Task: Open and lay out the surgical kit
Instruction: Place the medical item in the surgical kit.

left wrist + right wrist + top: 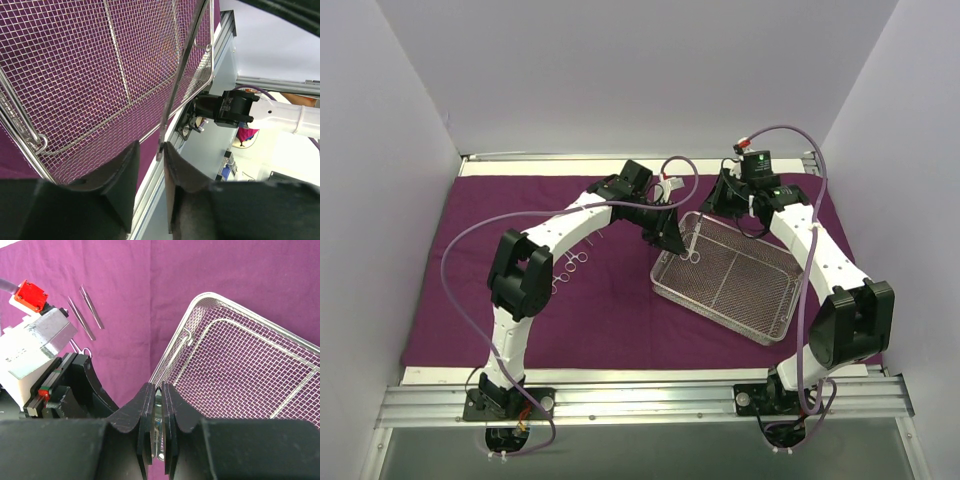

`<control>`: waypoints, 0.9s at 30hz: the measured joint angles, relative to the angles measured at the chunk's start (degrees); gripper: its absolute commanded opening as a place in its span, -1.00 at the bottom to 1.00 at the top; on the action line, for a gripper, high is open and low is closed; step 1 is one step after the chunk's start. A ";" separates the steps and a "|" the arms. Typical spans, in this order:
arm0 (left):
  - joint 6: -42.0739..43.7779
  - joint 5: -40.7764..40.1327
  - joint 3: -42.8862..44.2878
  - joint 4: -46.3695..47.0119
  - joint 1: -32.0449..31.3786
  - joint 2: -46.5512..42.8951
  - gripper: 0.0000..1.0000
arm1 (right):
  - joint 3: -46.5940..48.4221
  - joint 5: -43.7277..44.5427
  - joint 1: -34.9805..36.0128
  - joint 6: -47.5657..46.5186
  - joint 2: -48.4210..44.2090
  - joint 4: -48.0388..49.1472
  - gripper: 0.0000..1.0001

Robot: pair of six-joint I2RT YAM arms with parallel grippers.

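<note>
Cloth: I see the large dark purple cloth wrap (610, 320) spread flat.
Tray: the shallow rectangular silver wire-mesh tray (709, 314) sits on the cloth, right of centre. Small silver ring handles (691, 257) show over its left corner.
Left gripper (150, 150): jaws part-way apart, with a thin silver strip (177, 80) against one pad. I cannot tell if it grips.
Right gripper (158, 390): pinched on a thin silver instrument (158, 432).
Loose: ring-handled forceps (570, 268) and slim silver tweezers (87, 310) lie on the cloth, left of the tray.

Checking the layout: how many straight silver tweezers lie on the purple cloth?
2: one straight silver tweezer and another beside it, left of the rectangular silver wire-mesh tray. Arms may hide others.
</note>
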 measured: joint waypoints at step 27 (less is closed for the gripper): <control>-2.36 -8.28 -30.99 2.03 18.29 -19.23 -0.95 | 5.68 3.91 -1.95 -0.02 1.73 -3.56 0.40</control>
